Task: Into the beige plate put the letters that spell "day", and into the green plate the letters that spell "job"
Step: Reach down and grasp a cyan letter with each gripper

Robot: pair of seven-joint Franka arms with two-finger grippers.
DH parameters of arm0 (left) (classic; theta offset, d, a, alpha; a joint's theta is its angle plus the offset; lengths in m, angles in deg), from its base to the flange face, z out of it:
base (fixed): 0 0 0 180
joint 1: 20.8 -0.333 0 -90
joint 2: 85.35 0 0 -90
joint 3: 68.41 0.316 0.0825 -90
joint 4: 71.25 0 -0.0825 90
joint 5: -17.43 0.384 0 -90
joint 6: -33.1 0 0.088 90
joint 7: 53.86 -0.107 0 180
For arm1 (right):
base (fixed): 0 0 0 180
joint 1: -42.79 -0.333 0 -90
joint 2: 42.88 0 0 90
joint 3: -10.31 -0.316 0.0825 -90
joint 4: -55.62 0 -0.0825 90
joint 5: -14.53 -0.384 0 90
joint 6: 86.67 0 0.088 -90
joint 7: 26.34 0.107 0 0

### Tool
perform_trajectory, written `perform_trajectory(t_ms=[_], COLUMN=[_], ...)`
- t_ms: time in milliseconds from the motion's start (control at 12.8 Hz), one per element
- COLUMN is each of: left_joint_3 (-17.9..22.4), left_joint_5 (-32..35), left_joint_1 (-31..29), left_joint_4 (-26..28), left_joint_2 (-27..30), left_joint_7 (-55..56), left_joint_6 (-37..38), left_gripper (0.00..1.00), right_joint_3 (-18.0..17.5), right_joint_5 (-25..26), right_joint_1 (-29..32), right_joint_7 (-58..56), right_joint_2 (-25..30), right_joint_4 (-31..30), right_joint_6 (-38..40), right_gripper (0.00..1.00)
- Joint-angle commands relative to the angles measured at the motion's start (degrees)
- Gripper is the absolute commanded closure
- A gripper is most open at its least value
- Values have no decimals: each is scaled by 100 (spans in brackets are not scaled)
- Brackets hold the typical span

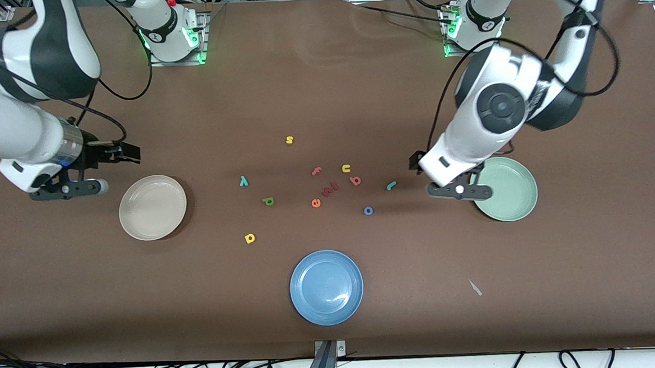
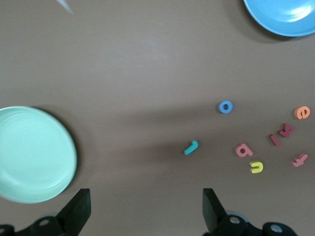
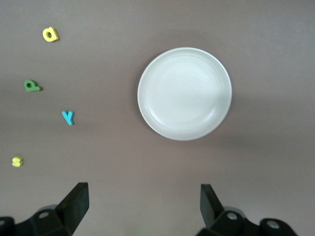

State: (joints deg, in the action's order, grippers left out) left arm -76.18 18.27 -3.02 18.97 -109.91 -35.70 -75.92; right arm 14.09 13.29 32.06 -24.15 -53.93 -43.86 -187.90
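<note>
The beige plate point(image 1: 152, 207) point(image 3: 184, 93) and the green plate point(image 1: 506, 188) point(image 2: 34, 155) both lie empty. Between them on the table lie the teal y point(image 1: 243, 181) point(image 3: 68, 117), green d point(image 1: 268, 201) point(image 3: 32, 86), yellow a point(image 1: 249, 238) point(image 3: 50, 34), teal j point(image 1: 391, 185) point(image 2: 191, 147), blue o point(image 1: 368, 210) point(image 2: 225, 106) and pinkish-red b point(image 1: 355, 180) point(image 2: 243, 150). My left gripper point(image 1: 459, 191) point(image 2: 145, 209) hangs open and empty over the green plate's rim on the j's side. My right gripper point(image 1: 67, 189) point(image 3: 142, 204) is open and empty over bare table beside the beige plate.
A blue plate point(image 1: 326, 286) point(image 2: 285, 17) lies nearer the front camera. Other letters lie among the task's: yellow s point(image 1: 289, 140), yellow u point(image 1: 346, 168), pink f point(image 1: 316, 171), orange e point(image 1: 315, 203), dark red pieces point(image 1: 330, 189). A white scrap point(image 1: 475, 287) lies near the green plate.
</note>
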Motion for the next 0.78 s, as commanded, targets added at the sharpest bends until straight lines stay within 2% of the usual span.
perform_trajectory(t_ms=[0,157,392,549,706], left_joint_3=[56,56,56,56,56], left_joint_5=[-145,-136,-110,-110,-110], left_joint_1=[218,392,455,446,464], left_joint_4=[-442,-461,-444,-400,-260], left_joint_2=[-565,-785,-1041,-1120,-1199], left_joint_7=[-40,-67,-416,-1128,-1341], left_joint_6=[-58,-311,-708,-743,-901], left_gripper=[0,0,0,0,0], right_joint_3=[-53,-62,-62,-62,-62], right_joint_5=[-105,-96,-87,-87,-87], right_joint_1=[-279,-683,-1141,-1326,-1554], right_joint_7=[349,991,1433,1748,1925], right_joint_2=[-45,-344,-687,-714,-950], right_joint_4=[-860,-1055,-1230,-1818,-2014], right_joint_6=[-1140,-1749,-2171,-3196,-3797], right_gripper=[0,0,0,0,0])
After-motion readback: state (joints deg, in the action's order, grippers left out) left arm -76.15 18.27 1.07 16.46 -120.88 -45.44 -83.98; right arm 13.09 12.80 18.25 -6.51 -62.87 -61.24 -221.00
